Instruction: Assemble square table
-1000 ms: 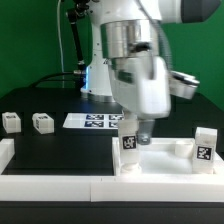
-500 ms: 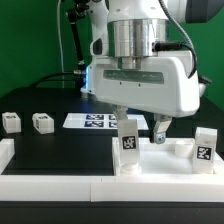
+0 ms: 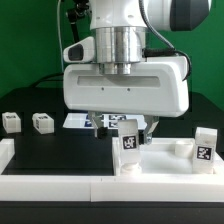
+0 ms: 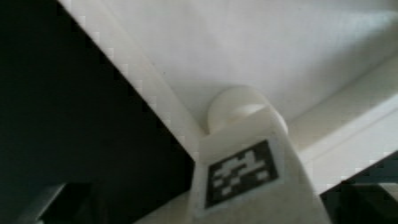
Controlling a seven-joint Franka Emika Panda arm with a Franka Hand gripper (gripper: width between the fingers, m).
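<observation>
Fingers (image 3: 149,126) spread to full width, pinching nothing. Gripper (image 3: 122,126) hanging just above the corner leg (image 3: 128,150), apart from it. Corner leg upright on the nine-o'clock corner of the square slab (image 3: 165,163), tag toward the exterior camera, and by the look of it already seated; filling the wrist view too, tag plain, with the slab's pale face behind. Slab itself lying toward four o'clock in the exterior view, against the low white wall (image 3: 60,185). Second leg (image 3: 205,148) upright at three o'clock, at the slab's far edge; cannot tell whether fitted or merely parked there. Two loose legs (image 3: 27,122) sitting side by side at nine o'clock on the black worktop (image 3: 60,150), well apart from the slab, untouched. Marker board (image 3: 76,121) flat behind the gripper, half hidden. So, as a judgement: one leg in, perhaps two, at least two left to fetch and mount. Against half a second ago: then slightly higher, fingers off to one side; now come down a little. Legs and slab unmoved.
</observation>
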